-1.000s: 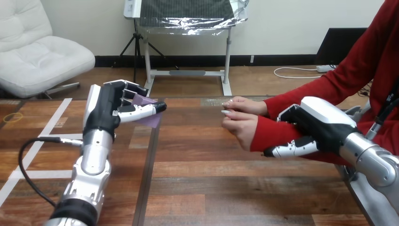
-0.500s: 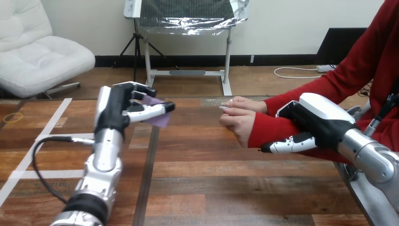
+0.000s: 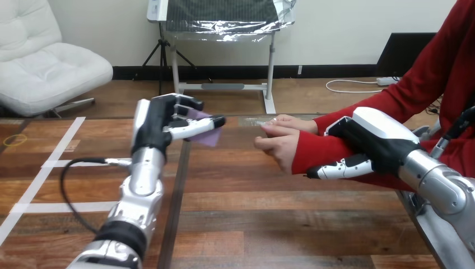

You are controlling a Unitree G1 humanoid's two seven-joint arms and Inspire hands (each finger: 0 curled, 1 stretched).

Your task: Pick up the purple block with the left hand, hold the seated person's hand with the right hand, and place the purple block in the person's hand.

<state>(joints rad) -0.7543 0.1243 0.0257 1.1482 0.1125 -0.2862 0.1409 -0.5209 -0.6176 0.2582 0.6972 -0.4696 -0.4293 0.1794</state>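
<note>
Block (image 3: 205,138) (the purple one) is pinched between the thumb and fingers of my left hand (image 3: 162,120), raised above the table (image 3: 280,224), near the person's hand (image 3: 277,147) but not touching it. My right hand (image 3: 369,137) clasps the forearm in its red sleeve (image 3: 319,154), fingers over the top and thumb underneath.

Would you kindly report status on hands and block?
Left hand shut on purple block, raised. Right hand shut on person's forearm. Nothing between block and person's hands.
</note>
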